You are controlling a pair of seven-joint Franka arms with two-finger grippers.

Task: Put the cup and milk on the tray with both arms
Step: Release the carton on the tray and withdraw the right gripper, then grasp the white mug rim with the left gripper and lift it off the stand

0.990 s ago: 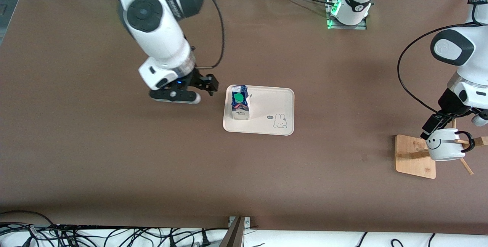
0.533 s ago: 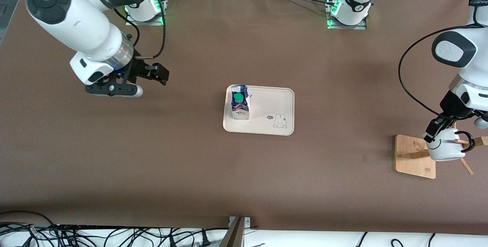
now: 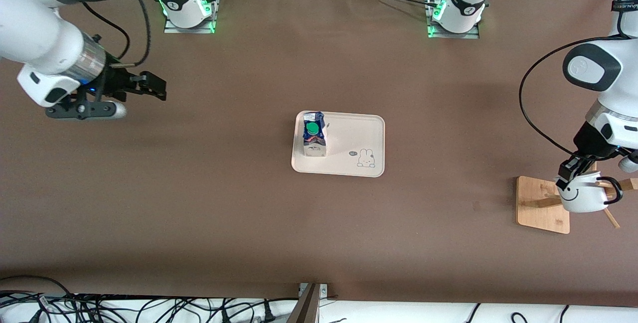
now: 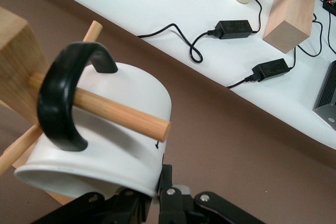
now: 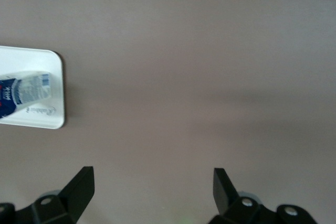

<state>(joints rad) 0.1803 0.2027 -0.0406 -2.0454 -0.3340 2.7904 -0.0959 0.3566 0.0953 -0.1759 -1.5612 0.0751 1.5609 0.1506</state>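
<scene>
The milk [image 3: 314,136] stands upright on the cream tray [image 3: 359,133] in the middle of the table, at the tray's end toward the right arm. The cup [image 3: 580,196] hangs by its black handle [image 4: 60,98] on a wooden peg [image 4: 121,114] of the rack at the left arm's end. My left gripper [image 3: 573,171] is shut on the cup's rim [image 4: 157,182], one finger inside and one outside. My right gripper [image 3: 154,87] is open and holds nothing, up over bare table toward the right arm's end. In the right wrist view it [image 5: 152,182] looks down on the tray's corner [image 5: 55,87] and the milk [image 5: 26,93].
The wooden rack's square base [image 3: 538,203] sits under the cup, with pegs sticking out. Off the table edge by the rack lie black power bricks [image 4: 233,26] and a wooden block [image 4: 291,9]. Cables [image 3: 124,308] run along the table's near edge.
The right arm has swung away from the tray toward its own end of the table, gripper still open. The left gripper has closed on the cup's rim.
</scene>
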